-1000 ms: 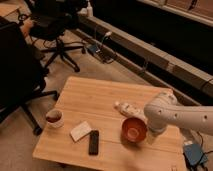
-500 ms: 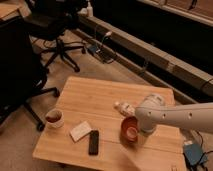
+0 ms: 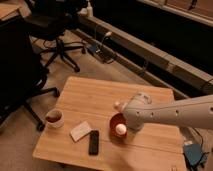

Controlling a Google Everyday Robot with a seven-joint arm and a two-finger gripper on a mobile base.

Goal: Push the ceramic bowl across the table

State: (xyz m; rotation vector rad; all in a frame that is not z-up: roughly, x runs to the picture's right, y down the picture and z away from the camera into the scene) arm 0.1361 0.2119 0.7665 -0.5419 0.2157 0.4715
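The ceramic bowl [image 3: 114, 125] is sliding: over the last second it has been travelling steadily away from the arm's side of the surface [image 3: 100, 95], and it is now sitting nearer the middle, while the arm [image 3: 170, 112] is reaching further out behind it. The push is therefore looking well under way, with plenty of bare plank still lying beyond the bowl. The jaws are sitting right at the bowl, over its rim on the arm's side, tucked under the rounded white wrist [image 3: 137, 107]. Whether they are apart or together cannot be told, and the pale round blob showing inside the bowl is possibly their tip, though it is too blurred to be sure. The bowl is showing a glossy orange-red glaze on a round, low-walled body, hard and slick, so it is probably gliding easily over the smooth light-wood planks. Just beside the bowl, toward the near edge, a flat dark phone [image 3: 93, 142] is lying; past that a thin pale card [image 3: 81, 131] is resting; and well apart from the bowl a small white cup [image 3: 54, 117] is holding dark liquid. If the bowl goes on heading this way, it is risking a nudge against the phone first.
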